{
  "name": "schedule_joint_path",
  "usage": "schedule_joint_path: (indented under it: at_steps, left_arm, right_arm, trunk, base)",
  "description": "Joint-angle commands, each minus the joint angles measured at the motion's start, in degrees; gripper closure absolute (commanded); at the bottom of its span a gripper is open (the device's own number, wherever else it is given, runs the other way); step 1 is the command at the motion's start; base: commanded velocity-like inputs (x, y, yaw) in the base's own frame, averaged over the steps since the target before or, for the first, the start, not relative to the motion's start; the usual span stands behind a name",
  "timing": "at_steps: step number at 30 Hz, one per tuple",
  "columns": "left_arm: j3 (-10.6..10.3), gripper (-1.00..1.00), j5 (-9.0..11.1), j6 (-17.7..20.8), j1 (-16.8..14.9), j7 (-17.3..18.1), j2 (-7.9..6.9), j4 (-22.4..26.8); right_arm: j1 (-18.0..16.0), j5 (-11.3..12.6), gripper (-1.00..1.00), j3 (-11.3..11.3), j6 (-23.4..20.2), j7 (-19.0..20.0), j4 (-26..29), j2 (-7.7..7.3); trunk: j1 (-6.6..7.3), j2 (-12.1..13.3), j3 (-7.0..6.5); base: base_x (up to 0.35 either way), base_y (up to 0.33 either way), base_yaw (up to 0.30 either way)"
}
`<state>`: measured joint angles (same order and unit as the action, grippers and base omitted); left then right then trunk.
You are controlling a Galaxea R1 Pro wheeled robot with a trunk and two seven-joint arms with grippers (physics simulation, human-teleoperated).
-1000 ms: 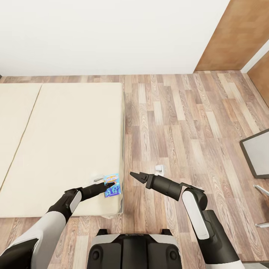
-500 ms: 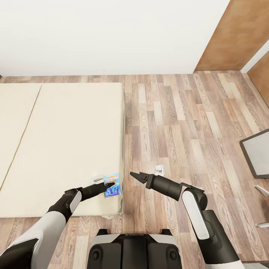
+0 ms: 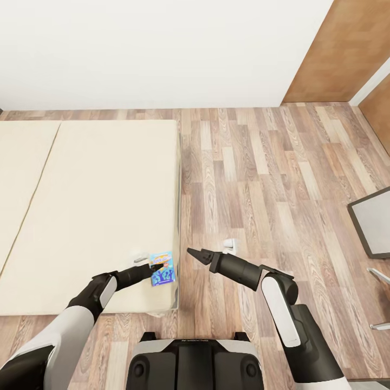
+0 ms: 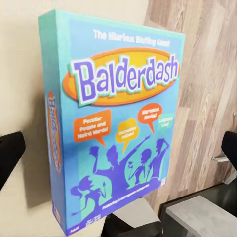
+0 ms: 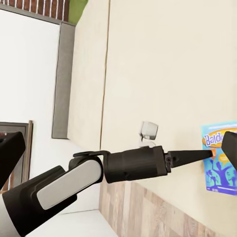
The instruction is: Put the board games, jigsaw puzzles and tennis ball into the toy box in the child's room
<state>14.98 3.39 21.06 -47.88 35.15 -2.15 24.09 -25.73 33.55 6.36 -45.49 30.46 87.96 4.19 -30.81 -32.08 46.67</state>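
A light blue board game printed "Balderdash" lies flat on the bed, at the cream mattress's near right corner. My left gripper reaches the box's left edge. In the left wrist view the box lies close in front, and the dark fingers stand wide apart at either side, open. My right gripper hovers open over the wood floor just right of the bed's edge. In the right wrist view the left arm points its tip at the box. The toy box is out of view.
The bed's right edge drops to plank floor between both arms. A corner of the grey table juts in at far right. Brown doors stand at the back right beside the white wall.
My right arm has shifted slightly left and forward. The left gripper has moved slightly left, and the board game has barely shifted.
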Motion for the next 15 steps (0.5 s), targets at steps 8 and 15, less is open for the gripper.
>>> schedule_joint_path:
  at_steps: [8, 15]
  left_arm:
    - [0.2, -1.00, 0.5, 0.5, 0.0, -2.4, -0.04, 0.0]
    - [0.2, -1.00, 0.5, 0.4, 0.0, -2.3, -0.04, 0.0]
  right_arm:
    - [0.0, 0.1, -1.00, 0.0, -0.1, 0.0, 0.0, -0.03]
    - [0.0, 0.1, -1.00, 0.0, -0.1, 0.0, 0.0, -0.05]
  trunk:
    - [-0.02, -0.1, 0.05]
    - [-0.02, -0.1, 0.05]
  base:
    - [0.000, 0.000, 0.000]
    - [0.000, 0.000, 0.000]
